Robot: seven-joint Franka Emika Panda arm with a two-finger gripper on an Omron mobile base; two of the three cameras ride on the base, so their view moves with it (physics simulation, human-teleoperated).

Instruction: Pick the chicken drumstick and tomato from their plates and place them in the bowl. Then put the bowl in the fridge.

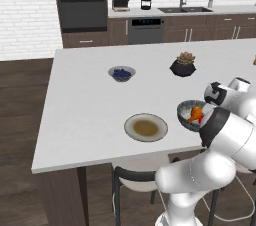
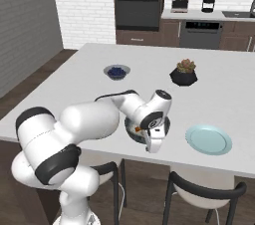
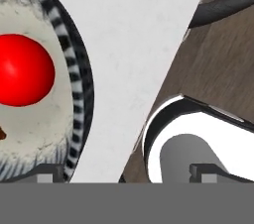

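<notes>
1. Already the chicken drumstick point(image 1: 196, 113) and the tomato point(image 3: 22, 76) are being carried inside the bowl point(image 1: 186, 119), which is sitting near the front edge of the worktop point(image 1: 90, 105), so the filling part of the task is judged done.
2. Both plates are being left bare: the tan plate point(image 1: 145, 127) is lying just left of the bowl, and the pale blue plate point(image 2: 208, 139) is lying to its right.
3. Most likely the bowl is being kept close to the edge so that its rim can be reached from the robot's side.
4. At present the gripper point(image 2: 154, 144) is being held fully open and nothing is being gripped by it.
5. From the hand camera, one fingertip point(image 3: 47, 175) is being shown at the bowl's striped rim and the other beyond the worktop edge, above the robot's own white arm; whether the rim is being touched cannot be told.
6. Presumably a grip on the rim is being prepared, since the bowl is yet to be taken to the fridge.
7. Further back, a small blue-filled bowl point(image 1: 121, 74) and a black plant pot point(image 1: 183, 66) are being left undisturbed.
</notes>
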